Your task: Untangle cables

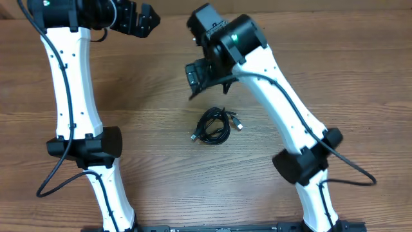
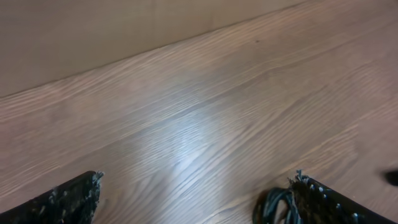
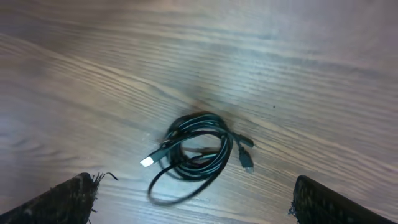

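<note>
There's the cable coil [image 1: 214, 125], lying loose on the tabletop [image 1: 154, 167], its silvery plug [image 3: 147, 162] poking out one side and dark plugs [image 3: 247, 155] out the other. Just beyond the coil the right gripper [image 1: 209, 89] hangs, jaws spread wide and empty, its camera framing the whole bundle: I'd call that a line-up for the first pick. The left gripper [image 1: 143, 19], also spread and empty, sits well away from the coil, leaving room.

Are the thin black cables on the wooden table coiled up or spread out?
Coiled up. The thin black cables lie bunched in one small overlapping loop, with short plug ends poking out.
</note>
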Controlling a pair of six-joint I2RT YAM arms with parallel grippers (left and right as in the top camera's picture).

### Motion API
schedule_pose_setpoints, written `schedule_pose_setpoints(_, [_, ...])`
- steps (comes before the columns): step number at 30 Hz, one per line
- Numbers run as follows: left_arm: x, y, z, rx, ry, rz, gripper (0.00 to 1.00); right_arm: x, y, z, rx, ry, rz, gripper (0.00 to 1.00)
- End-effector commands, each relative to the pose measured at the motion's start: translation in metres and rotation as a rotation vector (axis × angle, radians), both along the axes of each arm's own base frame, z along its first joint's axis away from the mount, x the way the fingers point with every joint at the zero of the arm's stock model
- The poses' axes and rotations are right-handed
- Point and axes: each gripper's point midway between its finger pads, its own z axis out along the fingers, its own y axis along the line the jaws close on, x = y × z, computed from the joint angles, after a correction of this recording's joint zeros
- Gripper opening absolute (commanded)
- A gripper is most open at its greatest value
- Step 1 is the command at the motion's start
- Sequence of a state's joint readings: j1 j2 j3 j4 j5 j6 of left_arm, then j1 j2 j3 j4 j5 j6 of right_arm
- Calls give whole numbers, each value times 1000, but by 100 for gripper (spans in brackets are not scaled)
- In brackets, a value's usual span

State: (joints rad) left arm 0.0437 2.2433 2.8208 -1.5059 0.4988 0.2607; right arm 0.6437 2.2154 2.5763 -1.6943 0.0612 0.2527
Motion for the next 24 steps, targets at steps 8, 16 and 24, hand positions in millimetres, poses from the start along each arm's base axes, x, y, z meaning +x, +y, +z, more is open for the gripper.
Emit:
schedule_pose_setpoints(8, [-5, 20, 16, 26, -46, 31, 100, -62, -108, 171, 204, -368, -230, 100])
schedule_pose_setpoints(16, [-5, 18, 17, 25, -50, 26, 100, -129, -173, 77, 137, -134, -773, 100])
schedule_pose_setpoints(24, [-5, 18, 17, 22, -49, 24, 100, -99, -67, -34, 453, 219, -743, 100])
